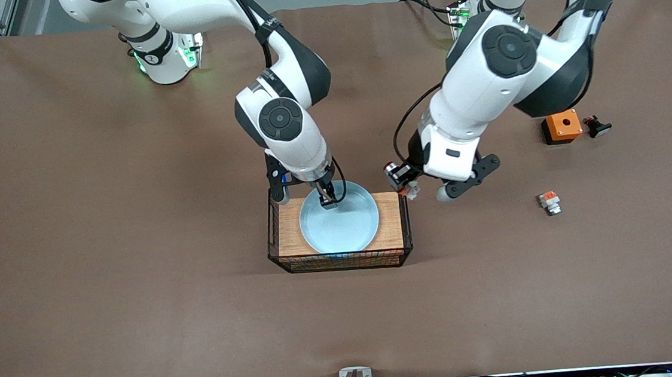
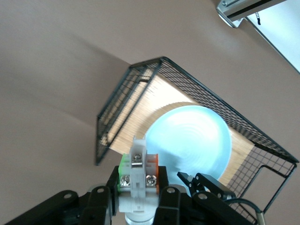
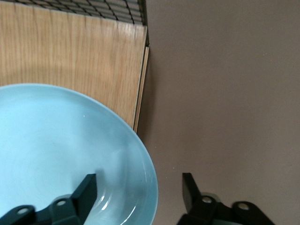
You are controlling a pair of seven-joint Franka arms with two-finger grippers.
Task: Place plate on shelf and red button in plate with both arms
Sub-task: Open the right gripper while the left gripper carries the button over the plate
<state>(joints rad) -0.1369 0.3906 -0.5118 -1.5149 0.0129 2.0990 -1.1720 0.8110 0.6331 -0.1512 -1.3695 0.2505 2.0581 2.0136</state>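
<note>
- Front view: I see the plate (image 1: 340, 224) lying in the wire basket (image 1: 342, 263); right gripper (image 1: 328, 200) straddles its rim, fingers parted (plate released).
- Left gripper (image 1: 411, 190) hangs beside the basket, clenched on the red button (image 2: 138, 176).

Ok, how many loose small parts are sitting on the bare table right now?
3, all toward the left arm's end: the orange box, a dark part beside it, and a white-and-orange part nearer the front camera. The arms may hide others.
</note>
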